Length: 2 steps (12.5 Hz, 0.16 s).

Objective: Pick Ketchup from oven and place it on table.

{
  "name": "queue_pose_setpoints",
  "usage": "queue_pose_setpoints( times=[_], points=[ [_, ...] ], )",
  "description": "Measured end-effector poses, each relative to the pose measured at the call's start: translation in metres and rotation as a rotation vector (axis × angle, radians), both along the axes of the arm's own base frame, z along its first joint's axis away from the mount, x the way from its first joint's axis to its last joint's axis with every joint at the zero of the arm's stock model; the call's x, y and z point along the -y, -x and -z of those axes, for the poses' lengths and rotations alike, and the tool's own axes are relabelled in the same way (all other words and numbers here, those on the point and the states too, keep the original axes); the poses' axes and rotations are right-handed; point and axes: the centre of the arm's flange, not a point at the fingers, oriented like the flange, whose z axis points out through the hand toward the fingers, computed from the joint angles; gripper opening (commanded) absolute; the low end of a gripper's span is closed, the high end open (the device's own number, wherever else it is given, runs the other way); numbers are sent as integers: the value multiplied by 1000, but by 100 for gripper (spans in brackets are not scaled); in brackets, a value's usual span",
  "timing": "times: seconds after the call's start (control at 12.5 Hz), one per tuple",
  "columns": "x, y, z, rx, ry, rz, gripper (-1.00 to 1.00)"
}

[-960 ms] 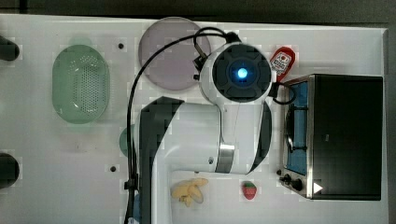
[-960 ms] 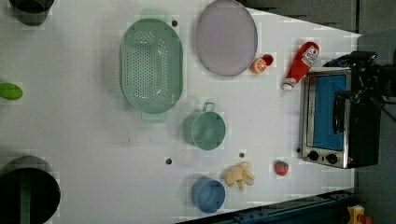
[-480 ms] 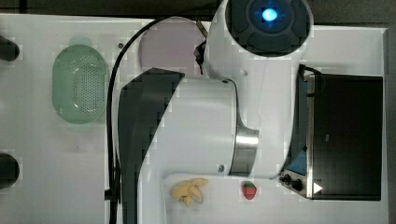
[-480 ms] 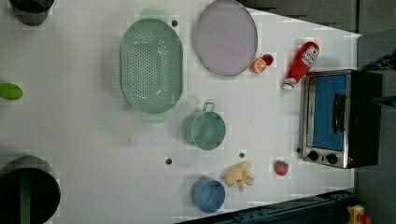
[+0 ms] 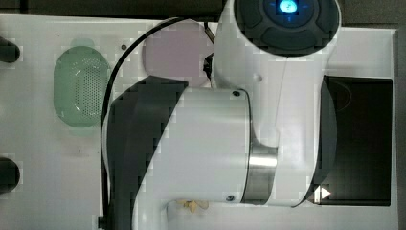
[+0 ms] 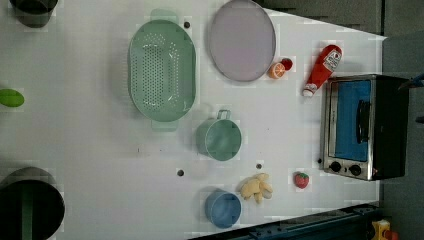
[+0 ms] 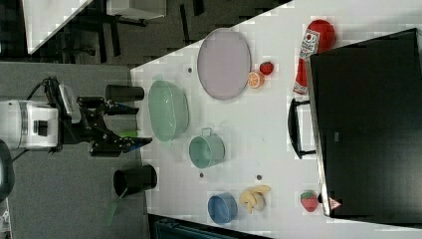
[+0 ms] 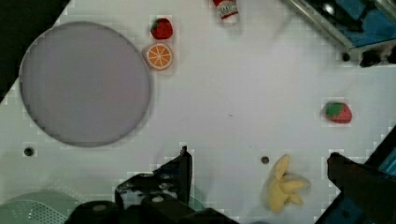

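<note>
The Ketchup (image 6: 322, 70) lies flat on the white table (image 6: 100, 150), just off the oven's (image 6: 362, 127) corner, white cap toward the oven front. It also shows as the Ketchup (image 7: 311, 45) beside the black oven (image 7: 368, 124), whose door is shut. My gripper (image 7: 130, 124) hangs open at the right view's left, far from the bottle, with nothing between its fingers. In the wrist view the gripper (image 8: 259, 163) looks down from high up at the Ketchup's cap end (image 8: 226, 9) and the oven's front (image 8: 355, 23). The arm (image 5: 215, 134) covers the bottle in the top view.
A lilac plate (image 6: 242, 40), an orange slice (image 6: 276, 71) and a small strawberry (image 6: 286, 63) lie near the bottle. A green colander (image 6: 161, 70), green cup (image 6: 218, 140), blue bowl (image 6: 222, 208), bananas (image 6: 256, 187) and another strawberry (image 6: 301, 180) dot the table. Black cylinders (image 7: 134, 180) stand at its edge.
The arm has risen toward the top camera and now covers the Ketchup there. In the left view the gripper by the oven has drawn back, only its fingertips still showing at the right edge. The bottle has not moved.
</note>
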Motion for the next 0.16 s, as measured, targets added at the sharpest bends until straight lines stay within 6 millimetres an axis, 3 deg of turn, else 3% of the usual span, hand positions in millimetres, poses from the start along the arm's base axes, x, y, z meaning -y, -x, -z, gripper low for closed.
queue_pose_setpoints(
  times=[0.16],
  points=[
    [6,-5,10,-13,2,11,100]
  ],
)
